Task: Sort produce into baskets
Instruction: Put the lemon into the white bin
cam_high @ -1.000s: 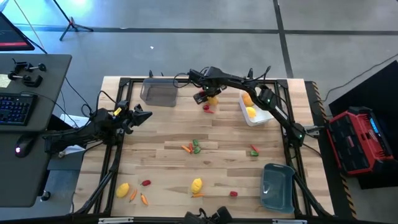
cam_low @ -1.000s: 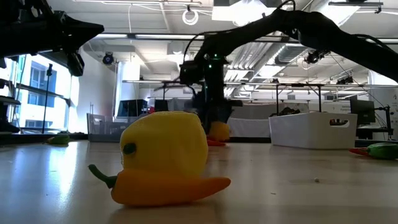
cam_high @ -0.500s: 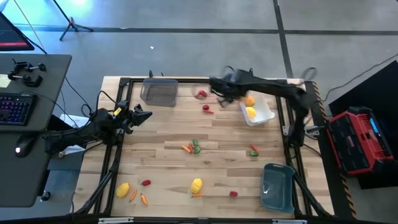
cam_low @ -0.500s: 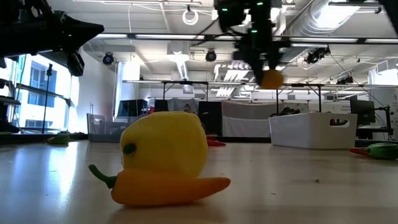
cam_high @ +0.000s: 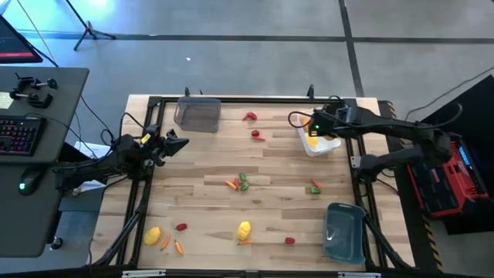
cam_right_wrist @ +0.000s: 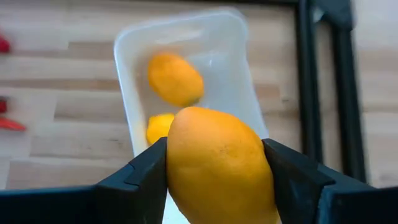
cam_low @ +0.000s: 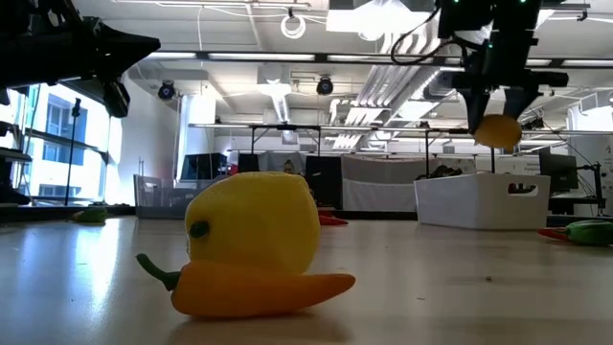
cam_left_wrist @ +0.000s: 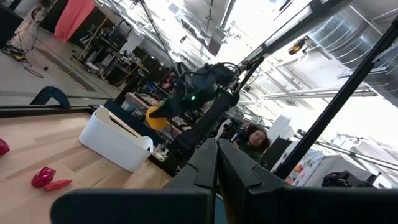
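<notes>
My right gripper (cam_high: 312, 128) is shut on a yellow-orange fruit (cam_right_wrist: 219, 163) and hangs above the white basket (cam_high: 329, 145), which holds two more such fruits (cam_right_wrist: 175, 78). In the low view the held fruit (cam_low: 498, 131) is high above the white basket (cam_low: 479, 201). My left gripper (cam_high: 177, 143) is shut and empty, above the table's left side; its fingers meet in the left wrist view (cam_left_wrist: 217, 167). The clear grey basket (cam_high: 197, 114) stands at the far left and the blue-grey basket (cam_high: 345, 232) at the near right. My right gripper pinches the fruit by its two opposite sides (cam_right_wrist: 174, 168) between its two fingers (cam_right_wrist: 144, 177). The fingers point down from above. The fruit sits at the fingers' free ends (cam_low: 498, 120), lifted clear, over the white basket.
Loose produce lies on the wood: red peppers (cam_high: 250, 116) at the far middle, a carrot and a green pepper (cam_high: 239, 182) at the centre, a yellow fruit (cam_high: 244, 229) on an orange pepper at the near middle, and another fruit with carrots (cam_high: 154, 235) at the near left.
My right gripper has lifted the yellow-orange fruit off the table at the far middle. It has carried it toward the table's right edge, to above the white basket, and has stayed shut on it. My left arm has kept still.
</notes>
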Robot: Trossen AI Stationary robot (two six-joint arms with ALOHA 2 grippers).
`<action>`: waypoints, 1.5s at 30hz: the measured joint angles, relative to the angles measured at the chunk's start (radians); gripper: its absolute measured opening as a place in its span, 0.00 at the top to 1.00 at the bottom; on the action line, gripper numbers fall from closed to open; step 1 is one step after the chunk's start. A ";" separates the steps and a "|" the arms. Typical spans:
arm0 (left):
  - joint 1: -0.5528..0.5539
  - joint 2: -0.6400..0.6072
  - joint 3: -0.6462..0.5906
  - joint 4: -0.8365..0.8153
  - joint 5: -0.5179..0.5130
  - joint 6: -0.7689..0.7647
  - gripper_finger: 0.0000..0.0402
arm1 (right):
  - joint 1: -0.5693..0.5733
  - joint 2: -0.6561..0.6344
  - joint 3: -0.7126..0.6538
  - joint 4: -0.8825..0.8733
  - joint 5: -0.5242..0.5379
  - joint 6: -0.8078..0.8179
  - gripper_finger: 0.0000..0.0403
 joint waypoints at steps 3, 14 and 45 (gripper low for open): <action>0.000 0.000 0.000 0.000 0.000 0.000 1.00 | 0.000 -0.037 -0.072 0.030 -0.040 0.027 0.47; 0.000 0.000 0.000 0.000 0.000 0.000 1.00 | -0.060 -0.047 -0.178 0.267 -0.024 -0.206 0.47; 0.000 0.000 0.000 0.000 0.000 0.000 1.00 | 0.368 -0.039 -0.176 0.857 -0.303 0.073 0.05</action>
